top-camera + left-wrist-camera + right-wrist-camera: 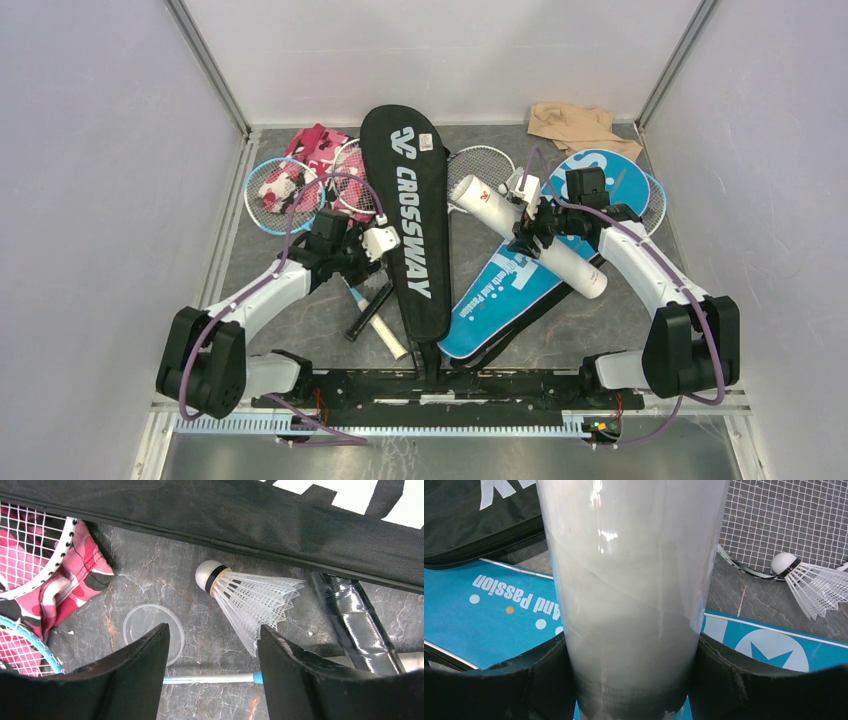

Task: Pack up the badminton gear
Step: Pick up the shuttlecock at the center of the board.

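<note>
My left gripper is open and empty, hovering just above the table beside the black "CROSSWAY" cover. A white plastic shuttlecock lies on its side just ahead of my right finger. A clear round lid lies by my left finger. A racket shaft runs under the jaws. My right gripper is shut on the white tube, held over the blue cover. A second shuttlecock lies by a racket's strings.
Pink camouflage cloth lies under two rackets at the back left. A beige cloth sits at the back right. Racket handles lie near the front, left of the black cover. Walls enclose the table.
</note>
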